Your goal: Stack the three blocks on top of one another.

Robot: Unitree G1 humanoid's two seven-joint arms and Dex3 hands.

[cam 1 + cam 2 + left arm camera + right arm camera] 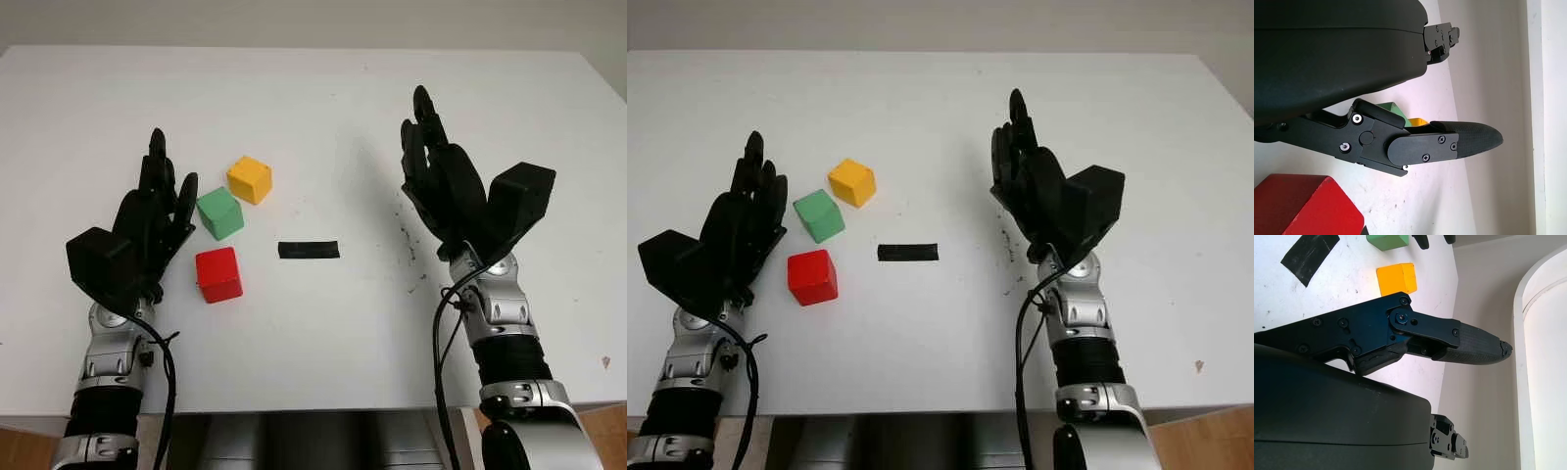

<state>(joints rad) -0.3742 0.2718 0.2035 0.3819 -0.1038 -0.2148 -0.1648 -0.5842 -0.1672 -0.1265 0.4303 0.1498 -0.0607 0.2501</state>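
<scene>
Three small cubes — red block (217,274), green block (219,212), yellow block (249,179) — sit unstacked on the white tabletop (323,108), just beside the open left hand (157,211); the open right hand (441,176) hovers well apart.

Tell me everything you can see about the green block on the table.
The green block is a small cube, plain and matte, with slightly rounded edges. It sits on the white table, turned at an angle, unstacked. The yellow block lies just beyond it, the red block nearer the robot. The open left hand is close beside it, not holding it.
</scene>
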